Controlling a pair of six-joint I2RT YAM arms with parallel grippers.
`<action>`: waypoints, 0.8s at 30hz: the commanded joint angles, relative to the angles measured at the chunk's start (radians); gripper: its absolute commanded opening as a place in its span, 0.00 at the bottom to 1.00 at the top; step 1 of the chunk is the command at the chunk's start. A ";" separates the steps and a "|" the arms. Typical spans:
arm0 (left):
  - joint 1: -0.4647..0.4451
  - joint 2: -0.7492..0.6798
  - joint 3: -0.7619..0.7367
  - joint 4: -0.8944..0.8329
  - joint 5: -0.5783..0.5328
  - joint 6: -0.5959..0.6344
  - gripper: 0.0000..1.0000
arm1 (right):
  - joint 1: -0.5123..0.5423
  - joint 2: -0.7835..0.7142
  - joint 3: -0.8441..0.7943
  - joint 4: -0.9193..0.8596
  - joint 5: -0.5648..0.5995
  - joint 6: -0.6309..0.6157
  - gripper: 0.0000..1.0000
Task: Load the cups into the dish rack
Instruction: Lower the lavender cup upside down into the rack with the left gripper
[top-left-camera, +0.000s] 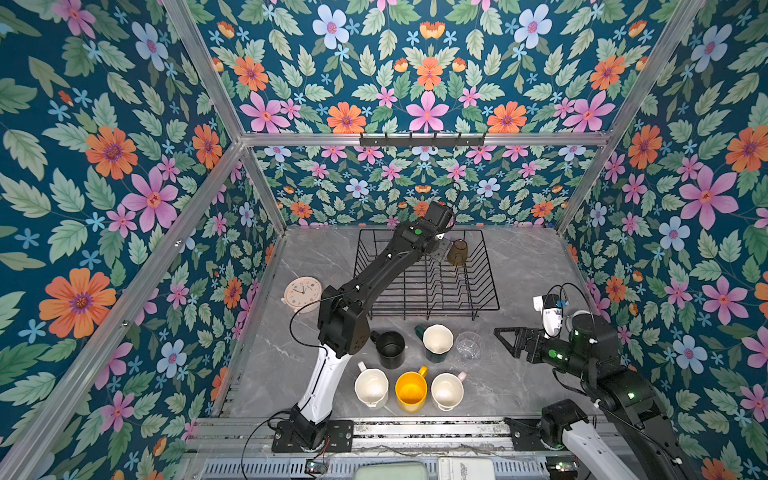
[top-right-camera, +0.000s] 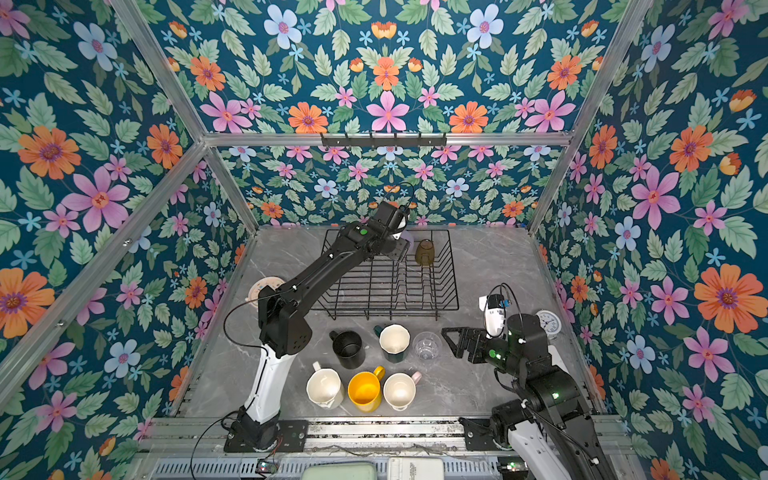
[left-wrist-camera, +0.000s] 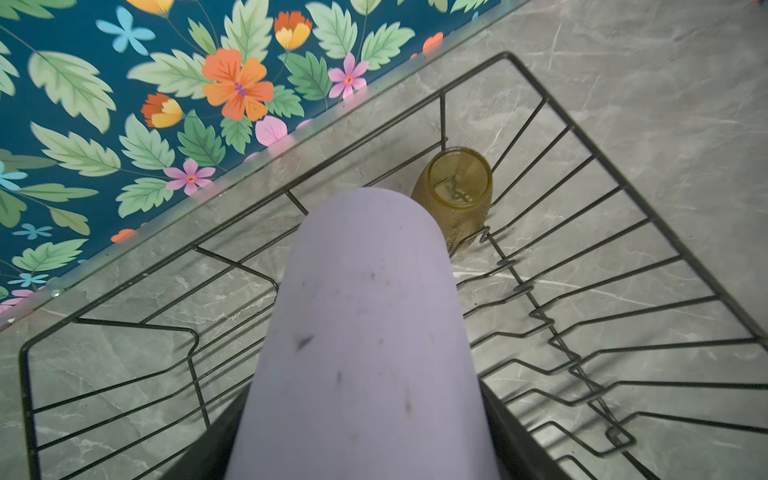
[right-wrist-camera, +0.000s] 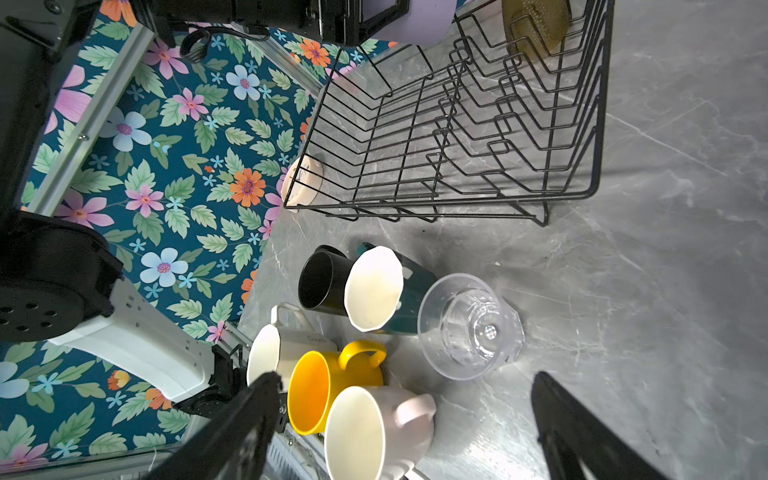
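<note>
Six cups (top-left-camera: 411, 390) wait on the desk (top-left-camera: 532, 266); left tool (top-right-camera: 401, 249) grips the lilac tumbler (left-wrist-camera: 365, 332) over the dish rack (top-left-camera: 486, 282) beside the inverted olive-brown tumbler (top-left-camera: 457, 252), likely for placing; right tool (top-left-camera: 510, 341) wide-jawed, empty.

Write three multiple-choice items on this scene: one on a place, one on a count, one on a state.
1. Where is the olive-brown tumbler?
A) in the dish rack
B) beside the pink clock
C) on the hook rail

2. How many cups stand on the table outside the rack?
A) four
B) six
C) eight

3. The right gripper is:
A) open, empty
B) shut on a mug
C) out of view

Answers:
1 A, it stands inside the wire walls.
2 B, two rows of three.
3 A, its jaws gape beside the clear glass.
</note>
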 joint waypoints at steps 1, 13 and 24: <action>0.001 0.018 0.000 0.028 0.011 -0.003 0.00 | 0.001 -0.016 -0.005 -0.014 -0.005 -0.006 0.93; 0.014 0.088 -0.012 0.087 0.003 -0.015 0.00 | 0.000 -0.069 -0.017 -0.065 -0.001 0.011 0.95; 0.017 0.121 -0.026 0.138 0.002 -0.017 0.00 | 0.001 -0.076 -0.037 -0.046 -0.013 0.031 0.95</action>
